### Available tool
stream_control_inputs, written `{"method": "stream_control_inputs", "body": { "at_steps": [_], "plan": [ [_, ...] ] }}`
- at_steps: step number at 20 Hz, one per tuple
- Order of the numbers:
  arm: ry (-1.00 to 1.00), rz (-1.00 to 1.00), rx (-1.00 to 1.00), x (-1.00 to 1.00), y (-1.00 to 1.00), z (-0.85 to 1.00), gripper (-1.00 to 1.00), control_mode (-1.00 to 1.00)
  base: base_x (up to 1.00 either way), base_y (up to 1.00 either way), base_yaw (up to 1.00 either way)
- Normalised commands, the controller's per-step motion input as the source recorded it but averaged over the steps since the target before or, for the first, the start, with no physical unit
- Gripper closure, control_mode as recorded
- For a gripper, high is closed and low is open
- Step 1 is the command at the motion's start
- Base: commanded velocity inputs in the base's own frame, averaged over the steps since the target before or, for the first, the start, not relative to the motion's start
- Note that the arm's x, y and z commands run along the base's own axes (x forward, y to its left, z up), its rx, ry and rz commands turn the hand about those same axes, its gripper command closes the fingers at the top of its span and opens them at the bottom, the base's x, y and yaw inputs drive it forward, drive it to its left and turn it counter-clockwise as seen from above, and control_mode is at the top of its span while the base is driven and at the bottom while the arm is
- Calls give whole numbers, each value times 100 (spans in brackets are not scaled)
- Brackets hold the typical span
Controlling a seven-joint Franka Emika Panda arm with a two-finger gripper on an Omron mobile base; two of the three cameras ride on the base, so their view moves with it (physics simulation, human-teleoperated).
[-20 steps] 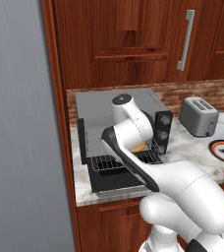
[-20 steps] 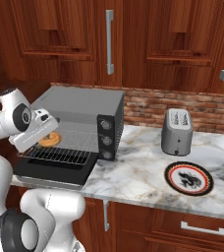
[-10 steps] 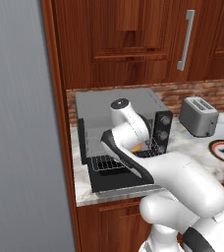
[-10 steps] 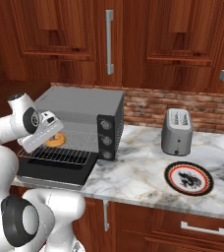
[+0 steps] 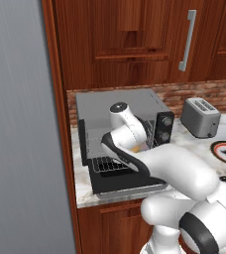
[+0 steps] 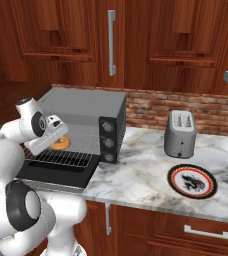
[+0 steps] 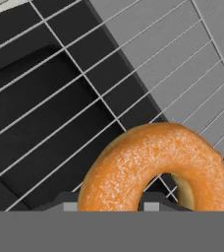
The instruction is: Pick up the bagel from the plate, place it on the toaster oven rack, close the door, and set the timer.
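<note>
holding the small golden orange-brown bagel (image 7: 158, 167) in the closed gripper (image 6: 53, 137) just above the thin silver wire rack (image 6: 66, 158), black glass door (image 6: 51, 173) folded down to give access.

Since the earlier frames, the white arm's two-finger gripper (image 6: 56, 141) moves deeper over the thin silver wire rack (image 6: 66, 158) into the open mouth of the boxy black, grey-topped oven (image 6: 86, 117), carrying the small golden orange-brown bagel (image 6: 61, 143) between its fingers.
</note>
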Motion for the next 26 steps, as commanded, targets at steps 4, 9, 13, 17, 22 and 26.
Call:
{"method": "stream_control_inputs", "body": {
  "at_steps": [4,9,13,17,22,26],
  "plan": [
    [0,0,1,35,0,-17,100,-100,0,0,0],
    [0,0,1,31,0,-4,100,-100,0,0,0],
    [0,0,1,23,2,-3,100,-100,0,0,0],
    [0,0,0,17,4,-11,100,-100,0,0,0],
    [0,0,0,0,4,-33,-100,-100,0,0,0],
    [0,0,0,-15,3,-15,-100,-100,0,0,0]
  ]
}}
